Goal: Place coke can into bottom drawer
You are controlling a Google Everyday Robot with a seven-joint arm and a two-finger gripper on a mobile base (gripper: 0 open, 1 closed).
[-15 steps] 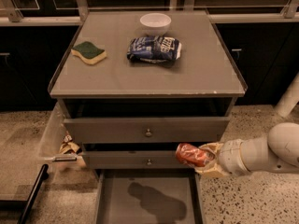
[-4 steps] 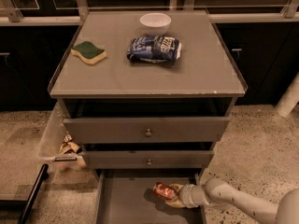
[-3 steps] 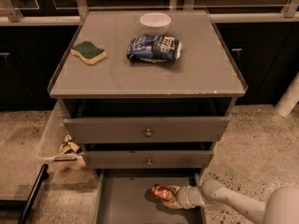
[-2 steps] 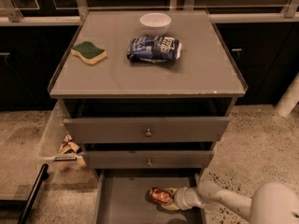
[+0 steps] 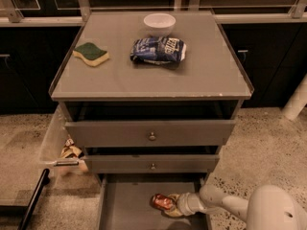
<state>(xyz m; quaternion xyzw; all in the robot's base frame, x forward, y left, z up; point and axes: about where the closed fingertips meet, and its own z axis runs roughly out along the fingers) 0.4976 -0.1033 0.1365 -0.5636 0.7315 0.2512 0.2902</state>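
Observation:
The coke can [image 5: 162, 201] lies on its side inside the open bottom drawer [image 5: 124, 205], near the middle of its grey floor. My gripper [image 5: 171, 206] reaches into the drawer from the right, its fingers opening around the can's right end. The white arm [image 5: 225, 206] runs back to the lower right corner.
Two upper grey drawers with round knobs [image 5: 152, 136] sit slightly open above. On the cabinet top [image 5: 211, 71] lie a green sponge [image 5: 90, 53], a blue-and-white snack bag [image 5: 159, 50] and a white bowl [image 5: 159, 22]. A bin [image 5: 61, 147] with crumpled wrappers hangs at the cabinet's left.
The gripper has carried the can from beside the middle drawer down into the bottom drawer, then moved it a little left and lower.

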